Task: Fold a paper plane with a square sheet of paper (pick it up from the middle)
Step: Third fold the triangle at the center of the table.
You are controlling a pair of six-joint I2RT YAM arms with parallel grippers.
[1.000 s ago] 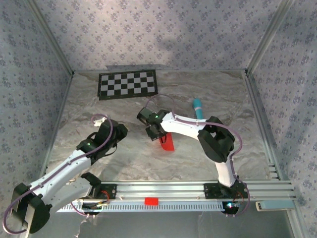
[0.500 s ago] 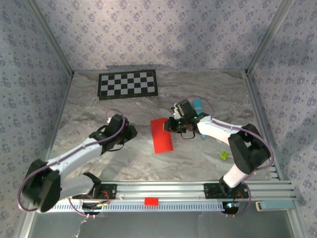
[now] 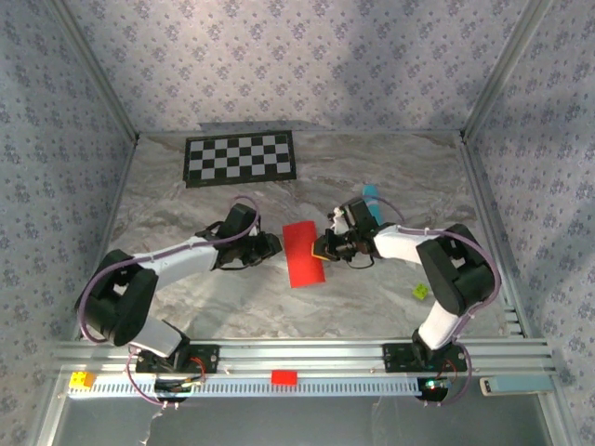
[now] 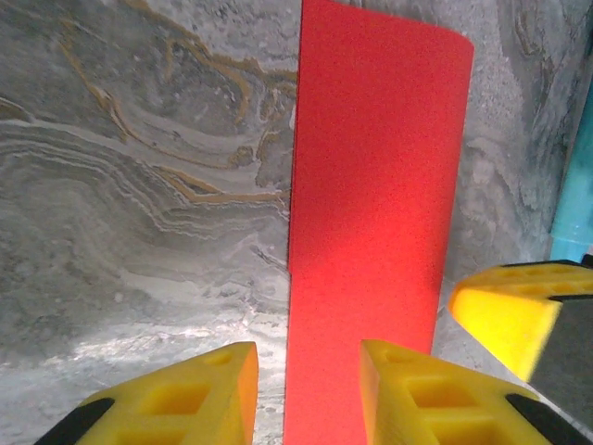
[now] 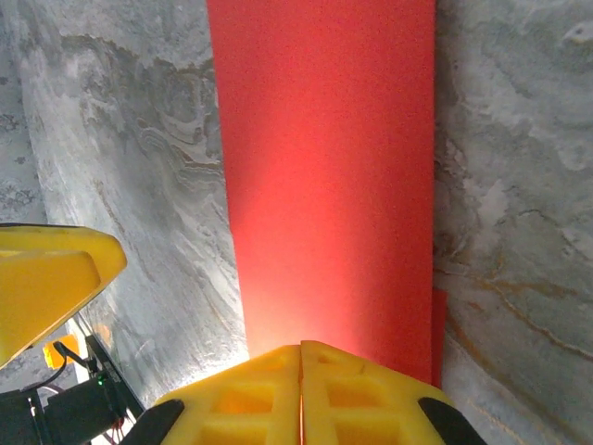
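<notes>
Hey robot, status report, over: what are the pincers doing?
Left pincer open, astride edge of red paper. Right pincer shut at opposite edge. Paper folded, flat on table. Teal stick clear.

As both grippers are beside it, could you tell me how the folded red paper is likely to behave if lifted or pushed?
The folded red paper lies flat and sheet-thin, so it will probably flop and weigh next to nothing. A second layer peeks out along one edge, so the fold may spring open.
</notes>
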